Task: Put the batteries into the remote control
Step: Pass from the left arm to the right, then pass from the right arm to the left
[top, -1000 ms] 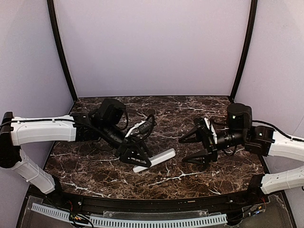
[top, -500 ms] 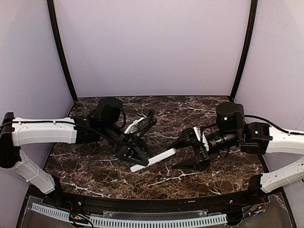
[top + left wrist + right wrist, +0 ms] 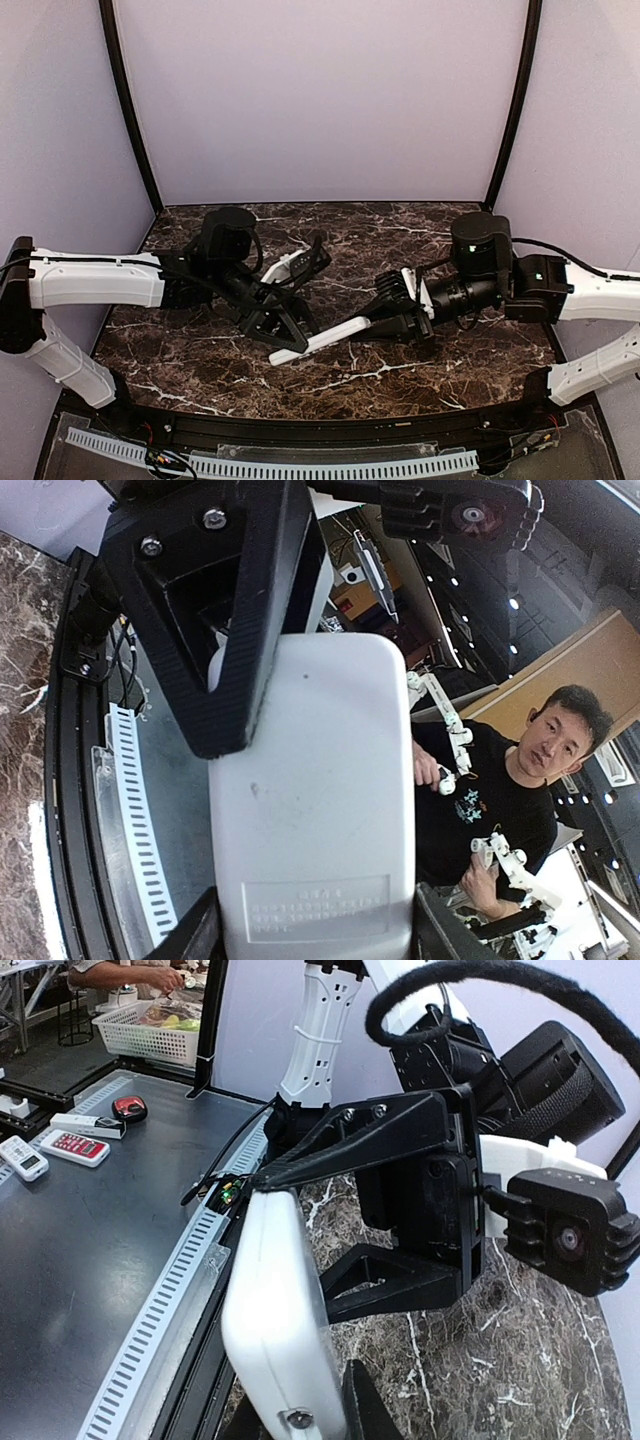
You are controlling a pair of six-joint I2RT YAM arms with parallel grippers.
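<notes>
Right gripper (image 3: 388, 320) has closed on the right end of the remote control (image 3: 322, 339); left gripper (image 3: 282, 326), jaws half apart, clamps the left. Judged a handover from left to right

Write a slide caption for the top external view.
Left hand and right hand hold opposite ends of a small white rectangular remote control over the dark marble table.

I find the remote control (image 3: 315, 810) to be white plastic, with a smooth satin back and fine moulded lettering at its 6 o'clock end. The fingers (image 3: 240, 610) of my left gripper (image 3: 288, 330) are matt black plastic with bright metal screw heads at 12 o'clock. The table (image 3: 420, 225) has a dark marble-look top, white-veined and glossy. The slotted strip (image 3: 300, 466) at its 6 o'clock edge is matt white plastic.
</notes>
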